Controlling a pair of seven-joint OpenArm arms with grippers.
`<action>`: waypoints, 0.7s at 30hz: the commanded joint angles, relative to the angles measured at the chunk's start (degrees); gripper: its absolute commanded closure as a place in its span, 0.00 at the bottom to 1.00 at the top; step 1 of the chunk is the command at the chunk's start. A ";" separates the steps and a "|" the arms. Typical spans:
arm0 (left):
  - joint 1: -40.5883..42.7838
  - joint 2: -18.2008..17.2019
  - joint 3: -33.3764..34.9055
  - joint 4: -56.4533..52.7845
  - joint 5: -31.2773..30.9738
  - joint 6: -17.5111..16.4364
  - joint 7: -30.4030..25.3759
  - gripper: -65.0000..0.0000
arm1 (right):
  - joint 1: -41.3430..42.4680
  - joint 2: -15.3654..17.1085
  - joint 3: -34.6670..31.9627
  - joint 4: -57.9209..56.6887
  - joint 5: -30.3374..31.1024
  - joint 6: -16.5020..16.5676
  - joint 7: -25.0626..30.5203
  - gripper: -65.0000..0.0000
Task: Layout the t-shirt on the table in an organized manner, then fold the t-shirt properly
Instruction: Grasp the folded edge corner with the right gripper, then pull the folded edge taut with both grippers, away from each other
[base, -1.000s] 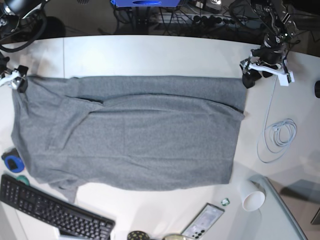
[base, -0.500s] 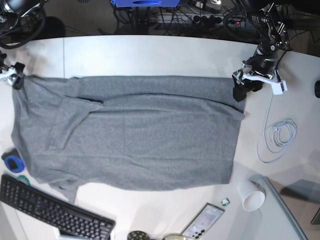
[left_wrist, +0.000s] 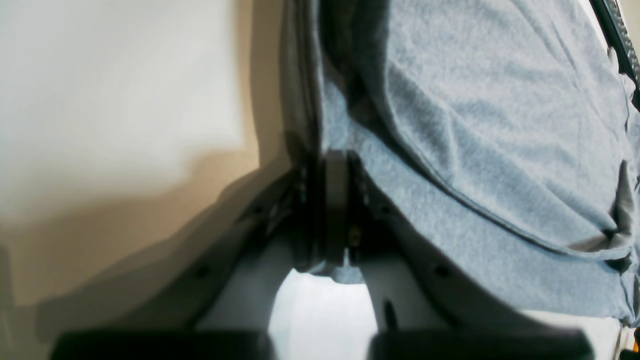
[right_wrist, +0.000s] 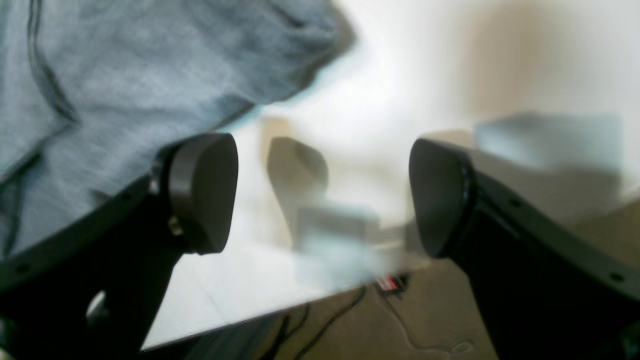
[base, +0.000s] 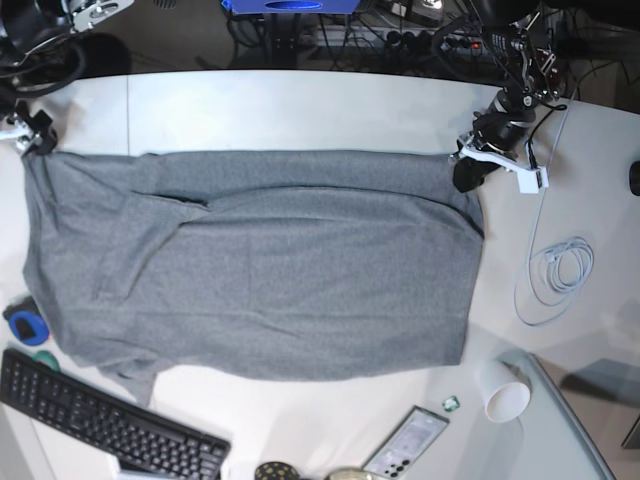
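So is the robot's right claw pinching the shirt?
No, in the right wrist view the right gripper has its two fingers spread wide apart with bare table between them, beside the t-shirt.

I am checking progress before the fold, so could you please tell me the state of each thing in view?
t-shirt: spread flat on the table, unfolded, far right corner pinched.
left gripper: jaws shut on the t-shirt's edge.
right gripper: jaws open, holding nothing, beside the shirt's corner.
paper cup: lying on its side.
cable: loosely coiled.
phone: lying flat.
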 joint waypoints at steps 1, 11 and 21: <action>0.47 -0.72 -0.02 0.19 1.79 1.08 2.39 1.00 | 0.61 0.91 -0.07 -0.05 0.49 0.21 0.21 0.22; 1.09 -2.65 0.24 2.91 1.79 1.08 2.92 1.00 | 3.42 1.00 -0.59 -5.94 0.23 0.21 4.96 0.22; 1.09 -2.74 0.42 4.06 2.05 1.08 2.92 1.00 | 4.74 4.69 -0.59 -14.64 0.14 0.21 5.40 0.23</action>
